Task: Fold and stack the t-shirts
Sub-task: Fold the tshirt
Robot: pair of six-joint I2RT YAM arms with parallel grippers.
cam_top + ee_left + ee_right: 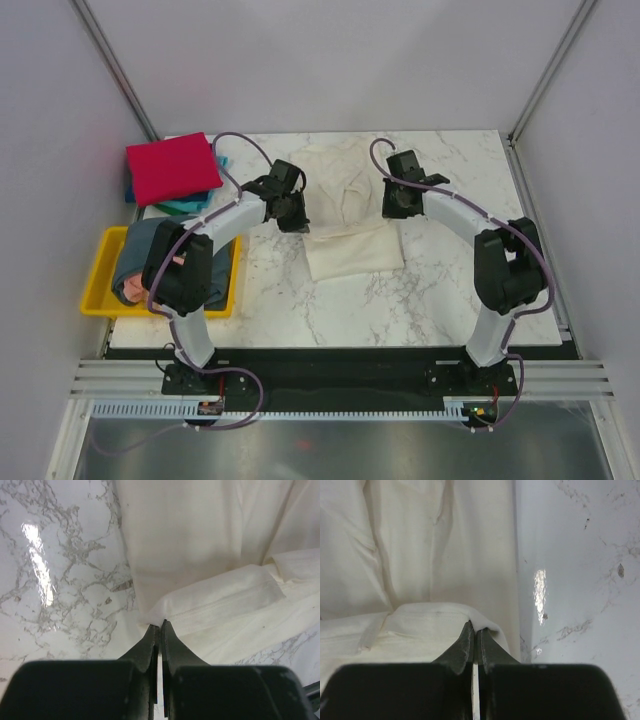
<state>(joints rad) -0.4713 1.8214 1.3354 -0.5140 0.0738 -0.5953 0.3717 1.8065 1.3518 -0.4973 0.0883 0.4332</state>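
The cream-white t-shirt (345,215) lies on the marble table, its near part folded up. My left gripper (292,213) is shut on the shirt's left hem corner (165,615). My right gripper (398,203) is shut on the right hem corner (470,617). Both hold the hem lifted over the shirt's body (200,530), which also shows in the right wrist view (420,540). A folded red t-shirt (172,168) lies on a teal one (180,206) at the back left. The slate grey-blue t-shirt (142,250) and the salmon pink one (131,288) lie in the yellow tray.
The yellow tray (100,290) sits at the table's left edge, partly behind my left arm. Bare marble (400,310) lies in front of the cream shirt and at its right. White walls close in the back and sides.
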